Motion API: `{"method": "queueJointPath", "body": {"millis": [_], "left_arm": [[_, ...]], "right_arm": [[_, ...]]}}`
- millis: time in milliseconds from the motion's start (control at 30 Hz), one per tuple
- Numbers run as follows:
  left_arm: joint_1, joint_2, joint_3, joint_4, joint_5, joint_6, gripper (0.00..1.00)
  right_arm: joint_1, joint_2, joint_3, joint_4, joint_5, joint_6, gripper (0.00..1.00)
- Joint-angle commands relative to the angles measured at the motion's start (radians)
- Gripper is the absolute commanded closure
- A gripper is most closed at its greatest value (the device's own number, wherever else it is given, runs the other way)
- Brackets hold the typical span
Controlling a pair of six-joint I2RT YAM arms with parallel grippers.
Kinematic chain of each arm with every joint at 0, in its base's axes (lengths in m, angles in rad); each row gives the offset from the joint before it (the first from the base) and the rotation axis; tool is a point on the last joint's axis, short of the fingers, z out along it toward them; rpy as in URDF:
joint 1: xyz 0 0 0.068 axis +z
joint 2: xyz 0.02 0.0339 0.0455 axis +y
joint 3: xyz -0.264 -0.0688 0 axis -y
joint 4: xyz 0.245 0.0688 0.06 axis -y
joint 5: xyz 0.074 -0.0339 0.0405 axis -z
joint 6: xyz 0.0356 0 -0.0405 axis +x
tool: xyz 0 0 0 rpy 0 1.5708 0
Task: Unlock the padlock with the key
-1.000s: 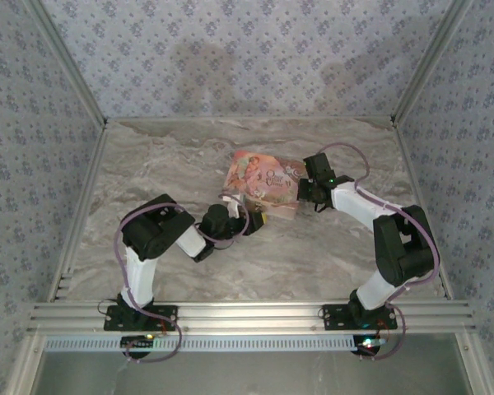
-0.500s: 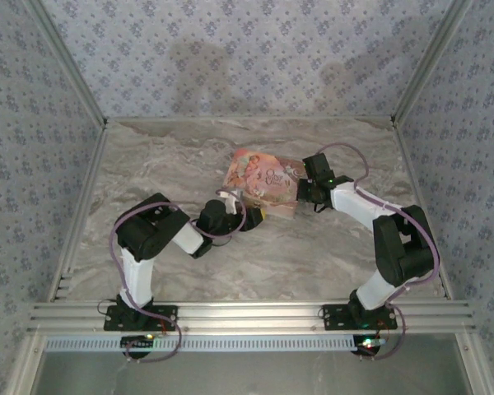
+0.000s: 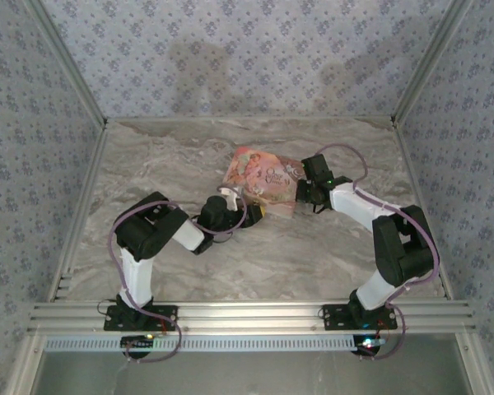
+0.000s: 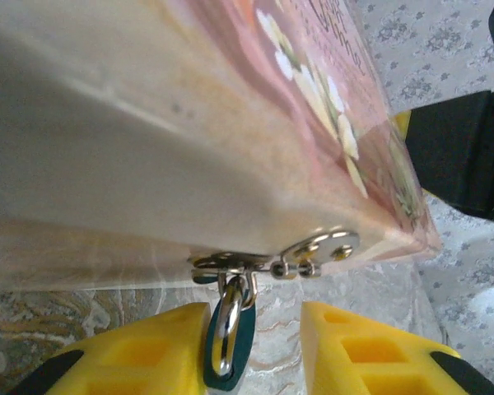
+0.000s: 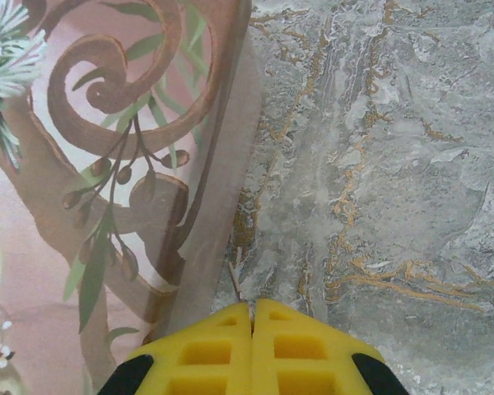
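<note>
Left fingers (image 4: 140, 358): partly open and holding nothing. A steel loop (image 4: 225, 322) and a dark green piece (image 4: 240, 366) hang in the gap. The green piece touches one finger and is clear of the other.
Right fingers (image 5: 206, 354): pressed together, just beside the edge of the pink book (image 5: 82, 164). A thin sliver shows at the tips, too small to name.
Padlock: probably the loop and green piece, hanging from the metal clasp (image 4: 317, 247) on the book's edge. I cannot be sure.
Key: not made out.
Book: lies flat on the surface (image 3: 148, 164), between the two arms.
Done: both arms are at the book, and the left fingers are lined up on the clasp.
Left to do: apparently everything, since the loop sits closed through the clasp. The key must go in and turn, and the shackle must come free.
</note>
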State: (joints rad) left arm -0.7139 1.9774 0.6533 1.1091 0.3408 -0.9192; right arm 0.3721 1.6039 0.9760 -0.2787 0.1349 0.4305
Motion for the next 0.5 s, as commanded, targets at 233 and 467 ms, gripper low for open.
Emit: {"method": "queueJointPath", "body": {"millis": [233,467], "left_arm": [[0.027,-0.008,0.046,-0.073,0.06,-0.038,0.76],[0.048,-0.002,0.051,-0.109,0.121,-0.067,0.8]], "right_arm": [[0.007,-0.026,-0.016,0.009,0.005,0.016,1.0],[0.006,-0.036,-0.013,0.004,0.005,0.011,1.0]]}}
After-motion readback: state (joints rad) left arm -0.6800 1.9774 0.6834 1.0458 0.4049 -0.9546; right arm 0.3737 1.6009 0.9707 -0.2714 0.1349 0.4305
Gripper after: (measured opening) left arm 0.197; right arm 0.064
